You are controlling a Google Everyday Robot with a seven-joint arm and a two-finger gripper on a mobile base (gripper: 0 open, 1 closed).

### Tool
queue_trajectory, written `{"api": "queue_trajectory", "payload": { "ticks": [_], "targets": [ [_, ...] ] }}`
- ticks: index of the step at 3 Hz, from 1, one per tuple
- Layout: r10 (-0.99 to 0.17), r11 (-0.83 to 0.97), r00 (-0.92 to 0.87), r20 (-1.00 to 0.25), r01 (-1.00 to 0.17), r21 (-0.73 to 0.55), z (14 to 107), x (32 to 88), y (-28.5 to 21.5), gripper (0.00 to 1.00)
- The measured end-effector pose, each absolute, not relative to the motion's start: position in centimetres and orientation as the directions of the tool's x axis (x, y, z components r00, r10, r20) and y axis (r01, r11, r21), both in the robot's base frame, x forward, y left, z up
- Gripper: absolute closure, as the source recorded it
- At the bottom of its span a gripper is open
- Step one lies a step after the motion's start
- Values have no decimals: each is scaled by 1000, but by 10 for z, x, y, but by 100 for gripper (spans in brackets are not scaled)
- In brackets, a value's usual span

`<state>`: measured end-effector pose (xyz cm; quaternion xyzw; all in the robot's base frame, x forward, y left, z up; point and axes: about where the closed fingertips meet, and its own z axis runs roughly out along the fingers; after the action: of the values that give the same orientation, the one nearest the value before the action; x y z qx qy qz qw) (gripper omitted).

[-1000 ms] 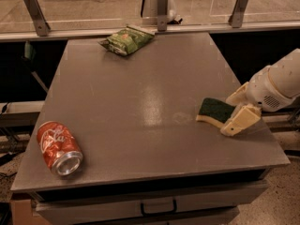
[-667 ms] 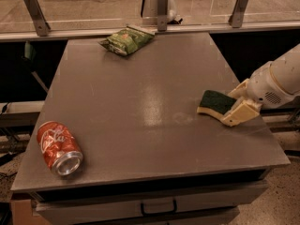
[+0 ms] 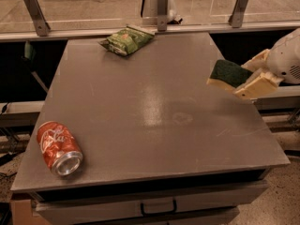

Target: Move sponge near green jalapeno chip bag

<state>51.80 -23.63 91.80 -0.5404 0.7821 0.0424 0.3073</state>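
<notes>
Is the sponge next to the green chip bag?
No: the gripper holds the sponge at the table's right edge; the bag lies far back.

1. The gripper reaches in from the right edge of the view and points left. Only the hand and wrist show; the rest of the arm lies out of sight behind them.
2. Directly behind the gripper sits the wrist housing, white and rounded.
3. Two pale tan fingers extend forward from that housing, one above the other. The lower one is the broader and is angled slightly downward.
4. The fingers are clamped on the sponge — its rear end is pinched between them, and most of it juts out ahead of the fingertips, dark side up.
</notes>
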Motion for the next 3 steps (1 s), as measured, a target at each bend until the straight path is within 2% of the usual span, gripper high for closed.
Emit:
{"api": "queue_trajectory", "payload": {
  "ticks": [1, 3],
  "targets": [
    [-819, 412, -227, -527, -871, -266, 918, 518, -236, 100],
    [-813, 372, -110, -571, -853, -366, 948, 595, -166, 100]
  ]
}}
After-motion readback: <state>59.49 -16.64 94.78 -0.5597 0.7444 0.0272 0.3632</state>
